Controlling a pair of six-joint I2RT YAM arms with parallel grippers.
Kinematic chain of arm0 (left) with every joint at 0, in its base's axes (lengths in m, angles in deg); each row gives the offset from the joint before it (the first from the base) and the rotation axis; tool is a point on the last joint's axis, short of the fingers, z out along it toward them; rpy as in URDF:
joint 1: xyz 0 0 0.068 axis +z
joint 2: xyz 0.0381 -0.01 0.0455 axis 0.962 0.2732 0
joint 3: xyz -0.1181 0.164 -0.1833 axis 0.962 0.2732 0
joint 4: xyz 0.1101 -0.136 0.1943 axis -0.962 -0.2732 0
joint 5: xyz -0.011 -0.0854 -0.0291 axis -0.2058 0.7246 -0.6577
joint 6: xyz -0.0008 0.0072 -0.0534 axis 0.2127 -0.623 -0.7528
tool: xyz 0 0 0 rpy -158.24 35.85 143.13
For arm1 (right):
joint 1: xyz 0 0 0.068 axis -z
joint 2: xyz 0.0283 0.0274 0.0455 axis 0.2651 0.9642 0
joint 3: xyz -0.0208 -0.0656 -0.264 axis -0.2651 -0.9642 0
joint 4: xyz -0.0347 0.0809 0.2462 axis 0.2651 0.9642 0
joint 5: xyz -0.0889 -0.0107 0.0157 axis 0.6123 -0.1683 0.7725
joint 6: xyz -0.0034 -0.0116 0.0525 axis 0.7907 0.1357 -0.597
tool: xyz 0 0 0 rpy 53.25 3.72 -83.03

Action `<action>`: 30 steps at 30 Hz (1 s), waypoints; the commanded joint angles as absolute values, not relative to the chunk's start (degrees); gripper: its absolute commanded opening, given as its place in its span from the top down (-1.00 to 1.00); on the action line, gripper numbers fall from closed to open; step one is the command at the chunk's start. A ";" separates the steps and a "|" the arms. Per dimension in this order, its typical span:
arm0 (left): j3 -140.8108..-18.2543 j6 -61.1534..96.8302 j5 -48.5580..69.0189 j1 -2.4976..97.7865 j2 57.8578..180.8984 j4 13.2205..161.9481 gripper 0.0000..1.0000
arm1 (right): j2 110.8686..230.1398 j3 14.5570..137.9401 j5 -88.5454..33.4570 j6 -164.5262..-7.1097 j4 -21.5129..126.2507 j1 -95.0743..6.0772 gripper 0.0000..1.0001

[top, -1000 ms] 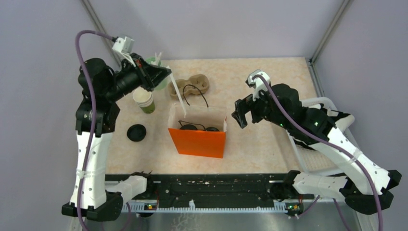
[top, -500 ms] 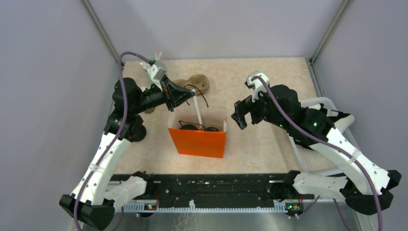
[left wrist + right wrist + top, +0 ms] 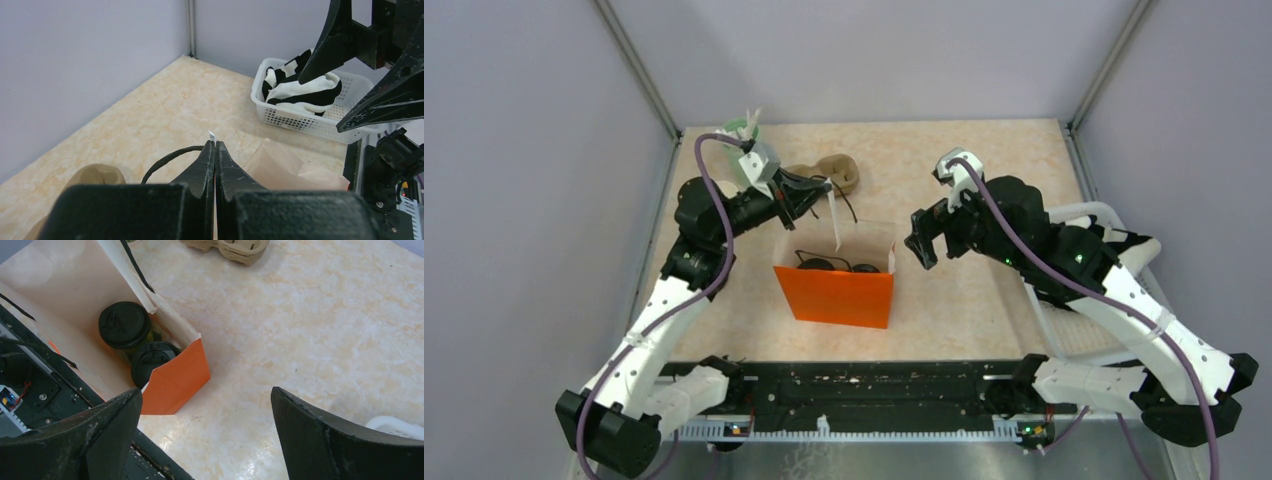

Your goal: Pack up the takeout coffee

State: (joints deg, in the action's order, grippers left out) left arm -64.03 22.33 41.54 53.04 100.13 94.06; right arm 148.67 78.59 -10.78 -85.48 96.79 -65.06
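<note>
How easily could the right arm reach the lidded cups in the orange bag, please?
Probably yes: the orange bag stands open, the lidded cups lie uncovered, and the open right gripper hovers beside it. The white stick in the left gripper may intrude.

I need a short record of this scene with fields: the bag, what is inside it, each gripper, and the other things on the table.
bag: orange paper bag, upright, open at the top
inside bag: two lidded cups, black lids on
left gripper: shut on a white stick, which hangs by the bag's opening
right gripper: open, empty, beside the bag's right side
behind bag: cardboard cup carrier
right edge: white basket holding striped cloth
</note>
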 commanded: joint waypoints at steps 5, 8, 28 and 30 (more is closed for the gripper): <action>-56.12 23.11 41.73 52.82 98.93 105.33 1.00 | 148.40 79.38 -11.33 -85.24 95.90 -64.59 -0.98; -52.39 23.34 40.76 52.84 97.11 105.48 1.00 | 148.44 78.74 -11.93 -85.20 95.81 -64.59 -0.97; -42.54 20.57 37.63 52.80 95.20 106.79 0.24 | 147.89 76.73 -13.06 -86.43 94.76 -64.59 -0.97; -44.57 19.77 37.83 52.79 94.12 103.73 0.00 | 147.74 76.64 -12.92 -86.59 94.85 -64.59 -0.97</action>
State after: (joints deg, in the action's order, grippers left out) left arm -42.39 20.62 37.96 53.02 96.83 103.52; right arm 148.78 76.97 -12.55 -85.68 96.74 -65.06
